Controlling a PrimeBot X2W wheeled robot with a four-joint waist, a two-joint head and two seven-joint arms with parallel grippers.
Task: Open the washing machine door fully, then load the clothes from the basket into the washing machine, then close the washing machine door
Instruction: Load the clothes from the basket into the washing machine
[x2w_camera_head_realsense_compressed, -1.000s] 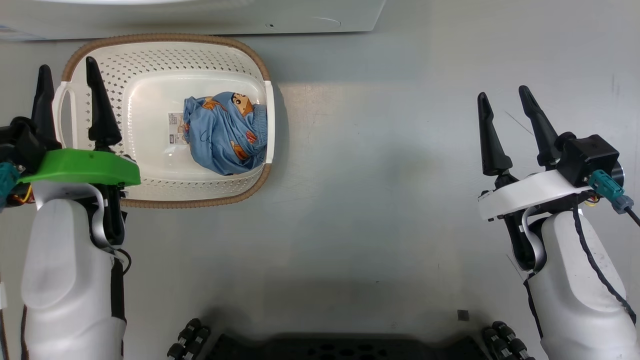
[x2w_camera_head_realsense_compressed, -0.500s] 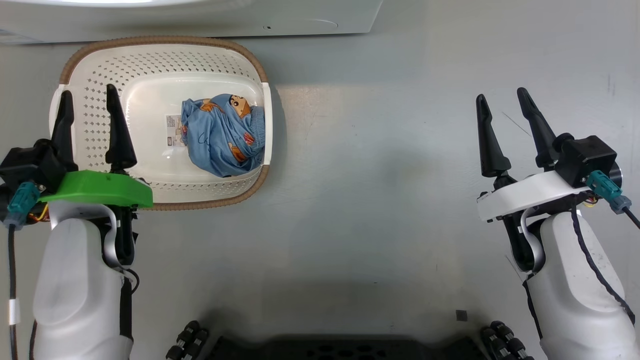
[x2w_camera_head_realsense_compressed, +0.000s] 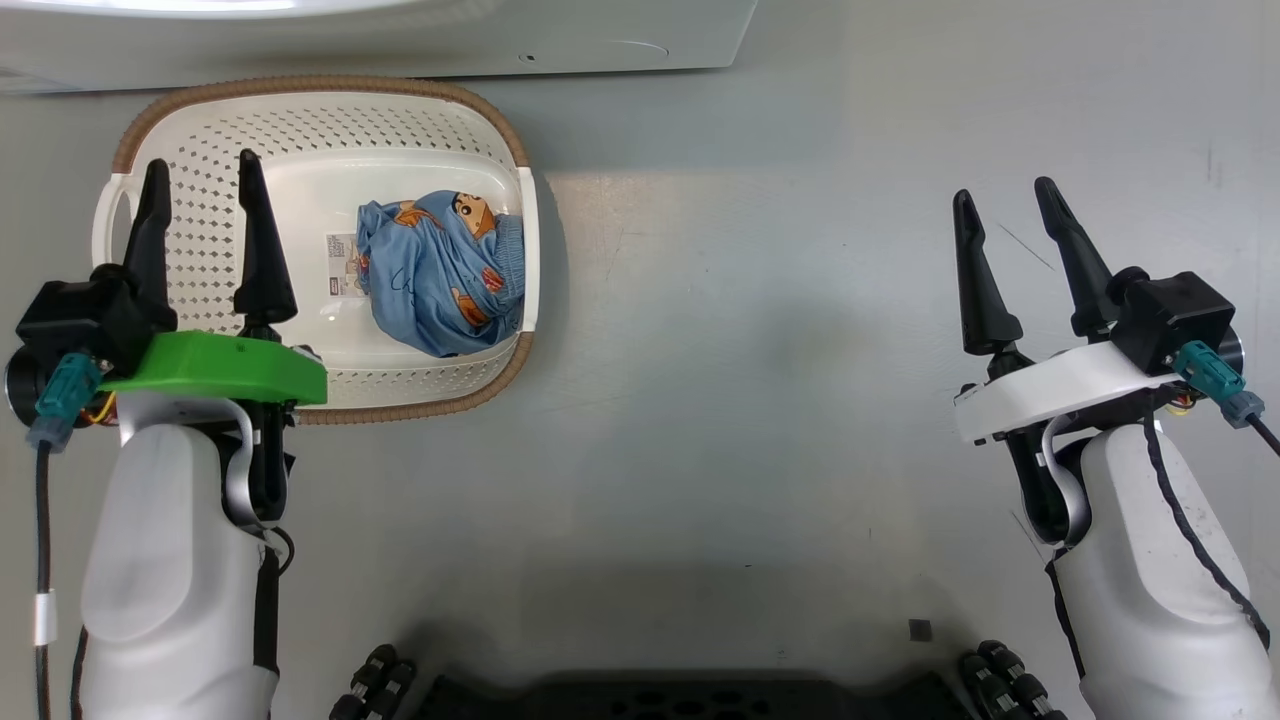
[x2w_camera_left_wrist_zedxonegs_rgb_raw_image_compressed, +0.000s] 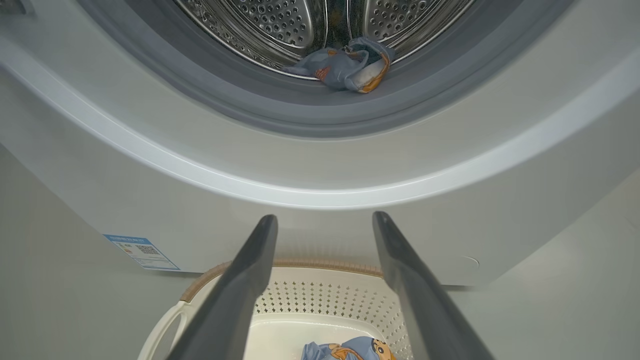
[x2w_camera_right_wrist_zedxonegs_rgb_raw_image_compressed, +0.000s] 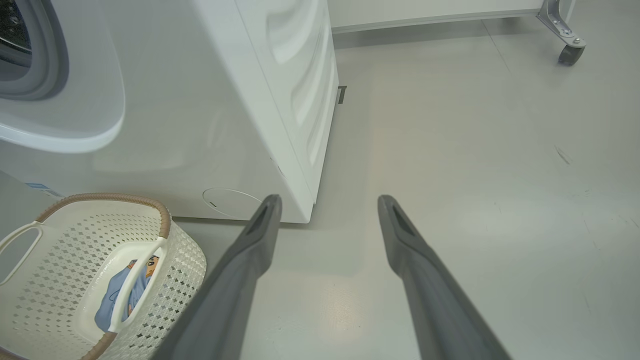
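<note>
The cream basket (x2w_camera_head_realsense_compressed: 330, 86) with a brown rim stands on the floor in front of the white washing machine (x2w_camera_head_realsense_compressed: 420, 45). Light blue clothes (x2w_camera_head_realsense_compressed: 440, 270) with a cartoon face lie bunched against its right side. My left gripper (x2w_camera_head_realsense_compressed: 202, 162) hangs open over the basket's left half, apart from the clothes. In the left wrist view, past the left gripper (x2w_camera_left_wrist_zedxonegs_rgb_raw_image_compressed: 325, 216), the drum mouth stands uncovered, with one blue and orange garment (x2w_camera_left_wrist_zedxonegs_rgb_raw_image_compressed: 342, 70) lying at its lip. My right gripper (x2w_camera_head_realsense_compressed: 1003, 190) is open and empty over bare floor far to the right. The washing machine door is out of view.
The grey floor (x2w_camera_head_realsense_compressed: 760, 350) stretches between the basket and my right arm. My dark wheeled base (x2w_camera_head_realsense_compressed: 680, 695) sits at the bottom edge. A round service flap (x2w_camera_right_wrist_zedxonegs_rgb_raw_image_compressed: 230, 200) marks the machine's lower front corner. A caster wheel (x2w_camera_right_wrist_zedxonegs_rgb_raw_image_compressed: 567, 50) of some furniture stands far behind.
My left gripper has moved right, from beside the basket's left handle to over its left half, still open. The view shifted slightly. The right arm has stayed put.
</note>
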